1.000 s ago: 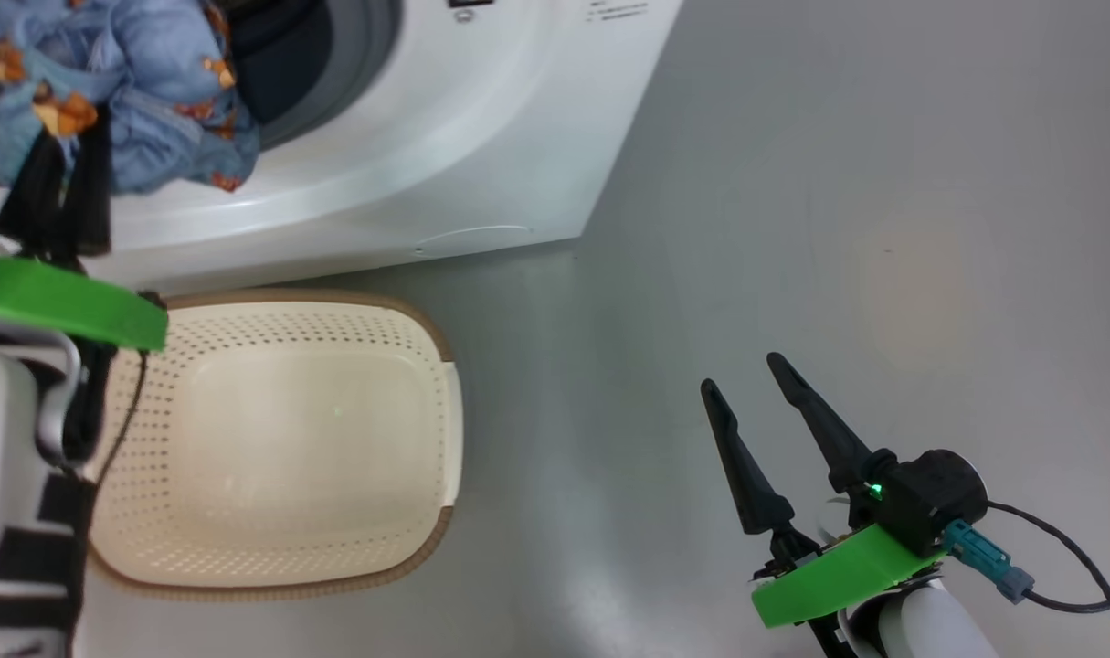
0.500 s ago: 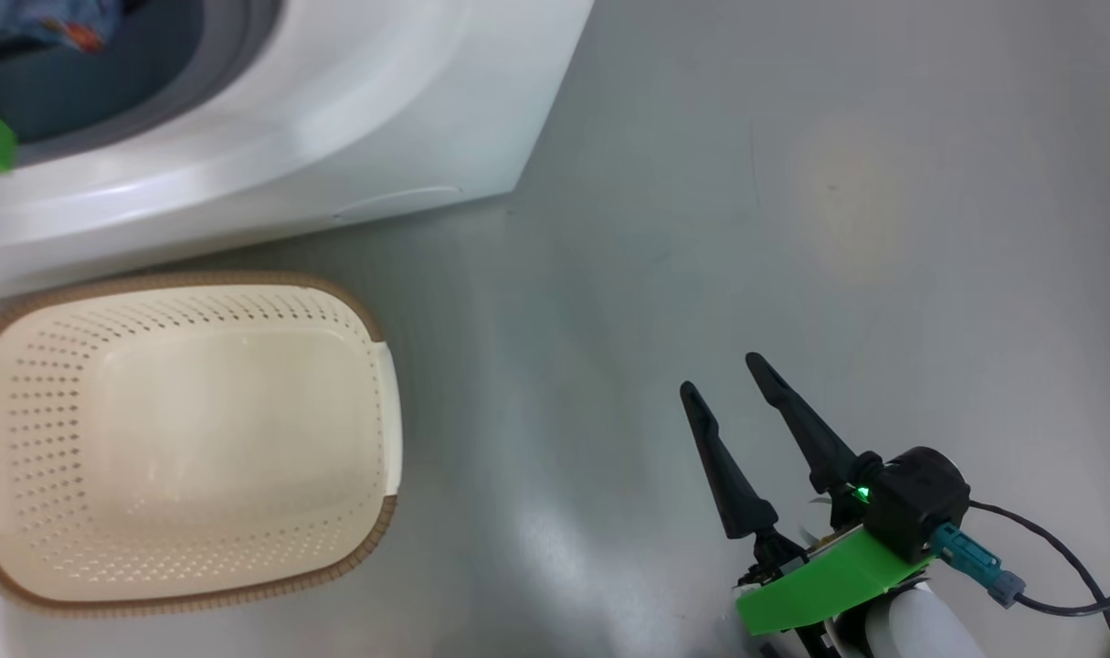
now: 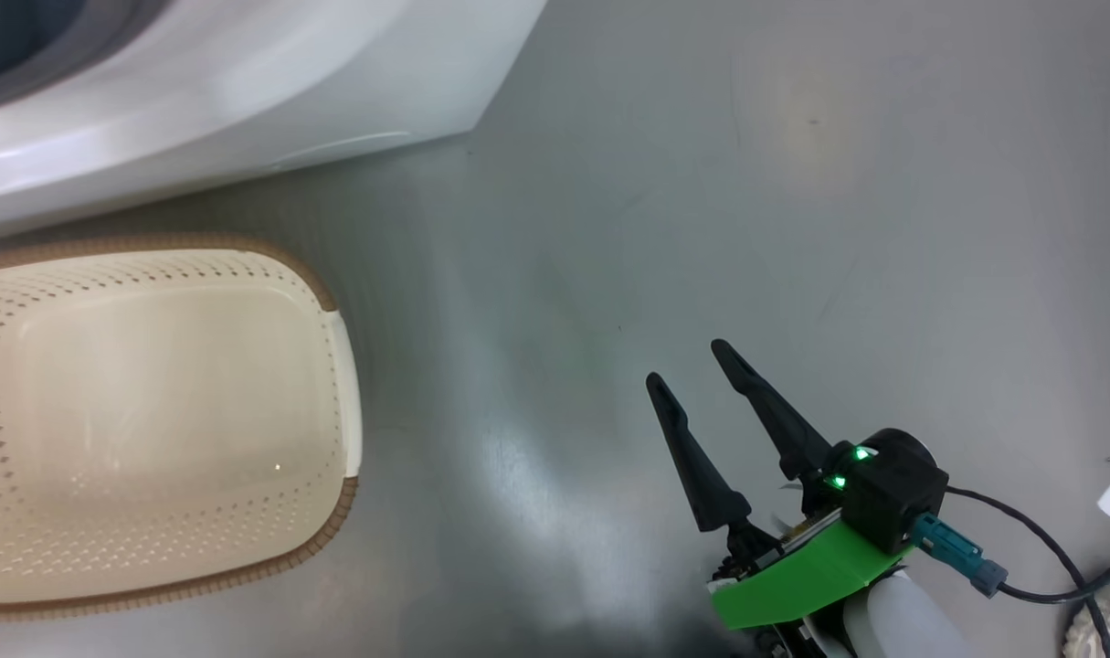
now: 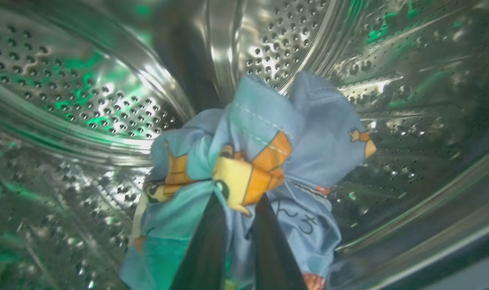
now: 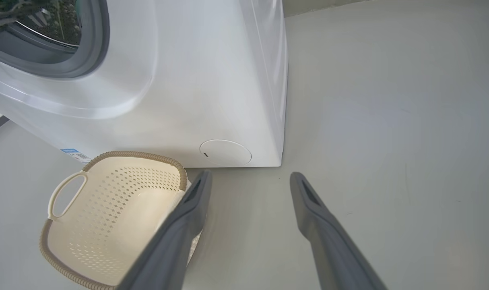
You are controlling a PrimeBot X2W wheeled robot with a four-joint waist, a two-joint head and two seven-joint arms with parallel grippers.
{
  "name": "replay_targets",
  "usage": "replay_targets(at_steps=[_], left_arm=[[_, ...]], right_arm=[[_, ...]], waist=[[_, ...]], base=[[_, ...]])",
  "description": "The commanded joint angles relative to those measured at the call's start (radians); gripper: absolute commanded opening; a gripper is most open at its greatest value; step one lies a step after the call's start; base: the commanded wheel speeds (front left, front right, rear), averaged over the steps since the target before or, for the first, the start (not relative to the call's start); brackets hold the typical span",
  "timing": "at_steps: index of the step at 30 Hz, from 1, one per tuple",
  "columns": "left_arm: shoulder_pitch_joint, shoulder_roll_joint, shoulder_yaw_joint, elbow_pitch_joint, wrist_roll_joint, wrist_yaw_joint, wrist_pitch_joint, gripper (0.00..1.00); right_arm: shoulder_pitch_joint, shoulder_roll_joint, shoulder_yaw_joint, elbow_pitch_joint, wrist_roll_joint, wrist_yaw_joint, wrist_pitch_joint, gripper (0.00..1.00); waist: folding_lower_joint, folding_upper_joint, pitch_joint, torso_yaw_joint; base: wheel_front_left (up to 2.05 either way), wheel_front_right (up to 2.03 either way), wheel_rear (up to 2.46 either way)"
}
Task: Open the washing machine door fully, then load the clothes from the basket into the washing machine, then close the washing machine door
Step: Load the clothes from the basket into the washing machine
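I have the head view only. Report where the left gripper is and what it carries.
Observer: The left gripper is inside the perforated steel drum, shut on a light-blue fabric garment printed with orange bears.
Operator: Check the basket end cut off on my screen.
Observer: From the right wrist view, the cream perforated plastic basket shows its loop handle end, with no clothes in the part I can see.

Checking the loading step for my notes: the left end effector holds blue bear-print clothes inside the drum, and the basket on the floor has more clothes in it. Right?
Not quite: the basket on the floor is empty, as the head view shows. The left end effector does hold blue bear-print clothes inside the drum.
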Motion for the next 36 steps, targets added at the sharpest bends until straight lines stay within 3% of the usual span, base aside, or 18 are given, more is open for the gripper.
replay_targets(at_steps=[1,12,13,14,15,17,36], left_arm=[[-0.048,0.062,0.011,-0.007,-0.011,-0.001,-0.011,0.00],[-0.124,0.090,-0.088,0.070,-0.116,-0.001,0.063,0.00],[-0.127,0.092,-0.094,0.072,-0.124,-0.001,0.059,0.14],[-0.130,0.093,-0.098,0.074,-0.131,-0.001,0.050,0.44],[-0.134,0.093,-0.102,0.076,-0.133,-0.001,0.035,0.94],[-0.135,0.091,-0.102,0.084,-0.139,-0.001,0.023,1.00],[-0.054,-0.031,-0.148,0.234,-0.161,0.003,-0.123,1.00]], right_arm=[[0.012,0.002,0.032,-0.023,0.018,0.009,-0.012,1.00],[0.011,0.002,0.054,-0.020,0.033,0.009,-0.012,1.00],[0.009,0.002,0.055,-0.020,0.034,0.009,-0.012,1.00],[0.006,0.002,0.056,-0.019,0.035,0.009,-0.012,1.00],[0.003,0.002,0.057,-0.018,0.035,0.009,-0.012,1.00],[0.000,0.002,0.058,-0.016,0.036,0.009,-0.012,1.00],[-0.032,0.002,0.005,0.013,0.021,0.009,-0.012,1.00]], waist=[[-0.0001,0.0000,0.026,-0.016],[-0.0001,0.0000,0.075,-0.029],[-0.0001,0.0000,0.077,-0.028],[-0.0001,0.0000,0.079,-0.026],[-0.0001,0.0000,0.078,-0.023],[-0.0001,0.0000,0.075,-0.021],[-0.0001,0.0000,-0.056,0.073]], base=[[0.00,0.00,0.00],[0.00,0.00,0.00],[0.00,0.00,0.00],[0.00,0.00,0.00],[0.00,0.00,0.00],[0.00,0.00,0.00],[0.00,0.00,0.00]])
